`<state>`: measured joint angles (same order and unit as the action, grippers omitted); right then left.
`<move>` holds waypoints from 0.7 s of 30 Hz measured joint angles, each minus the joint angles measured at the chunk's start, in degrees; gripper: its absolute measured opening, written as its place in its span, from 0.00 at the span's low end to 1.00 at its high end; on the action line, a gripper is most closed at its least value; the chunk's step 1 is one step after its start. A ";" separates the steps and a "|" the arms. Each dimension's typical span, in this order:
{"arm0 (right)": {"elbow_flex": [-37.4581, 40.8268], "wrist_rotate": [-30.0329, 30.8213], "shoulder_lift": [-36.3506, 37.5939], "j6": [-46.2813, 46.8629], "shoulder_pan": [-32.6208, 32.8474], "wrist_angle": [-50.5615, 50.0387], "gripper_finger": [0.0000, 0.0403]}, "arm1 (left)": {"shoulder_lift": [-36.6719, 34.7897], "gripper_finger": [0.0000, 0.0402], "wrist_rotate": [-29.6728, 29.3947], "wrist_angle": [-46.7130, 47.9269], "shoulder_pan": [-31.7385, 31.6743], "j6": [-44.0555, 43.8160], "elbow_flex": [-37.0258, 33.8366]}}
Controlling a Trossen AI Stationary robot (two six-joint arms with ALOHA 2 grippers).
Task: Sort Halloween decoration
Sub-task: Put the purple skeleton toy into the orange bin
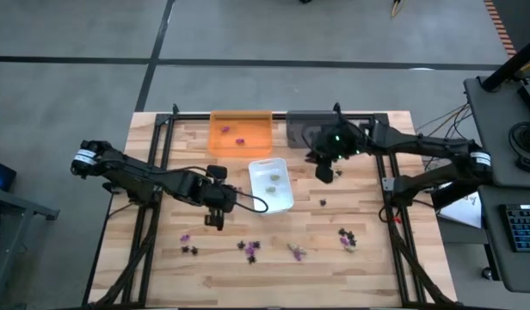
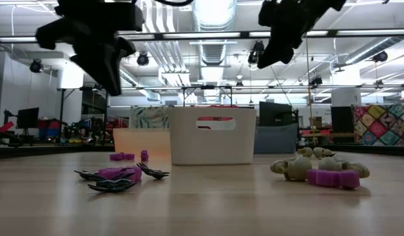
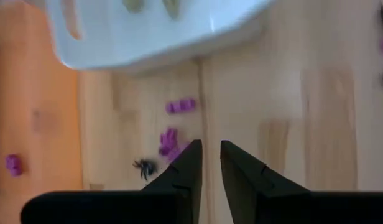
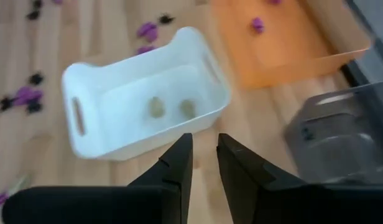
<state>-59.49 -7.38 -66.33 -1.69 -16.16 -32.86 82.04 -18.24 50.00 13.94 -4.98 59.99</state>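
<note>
Left gripper [image 1: 215,220] is held above the table [image 1: 368,267], just left of the white tray [image 1: 284,200]. In the left wrist view its fingers [image 3: 182,177] are nearly together, only a narrow gap shown, nothing pinched between them. Beyond the fingertips in that view: purple pieces [image 3: 180,106] and a black piece [image 3: 145,167] lying loose on the wood, apart from the fingers.

Right gripper [image 1: 324,172] is held over the table between the white tray and the grey tray [image 1: 301,129]. In the right wrist view its fingers [image 4: 179,165] are close together with a slim gap, empty. Past the fingertips in that view the white tray [image 4: 204,62] is seen with two pale beige pieces [image 4: 156,107] on its floor.

Decoration elsewhere:
- Two purple pieces [image 1: 240,140] are in the orange tray [image 1: 220,146].
- A loose scatter of purple and black pieces [image 1: 249,249] is spread along the front half of the table, well clear of both grippers.
- A black and purple cluster [image 1: 346,237] lies front right, and a single dark piece [image 1: 323,202] sits just right of the white tray.
- In the low view, a purple and black piece [image 2: 117,177] is seen front left, and beige pieces with a purple one [image 2: 333,177] front right.

No readable brand, label or writing is visible on the trays, pieces or grippers.
</note>
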 joint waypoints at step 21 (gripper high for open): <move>15.01 11.08 3.98 6.80 24.59 22.05 0.16 | 0.11 0.09 16.21 -2.51 -10.92 21.99 -6.72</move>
<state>-44.49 3.70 -62.35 5.11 8.43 -10.81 82.15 -2.03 47.49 3.02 17.01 53.27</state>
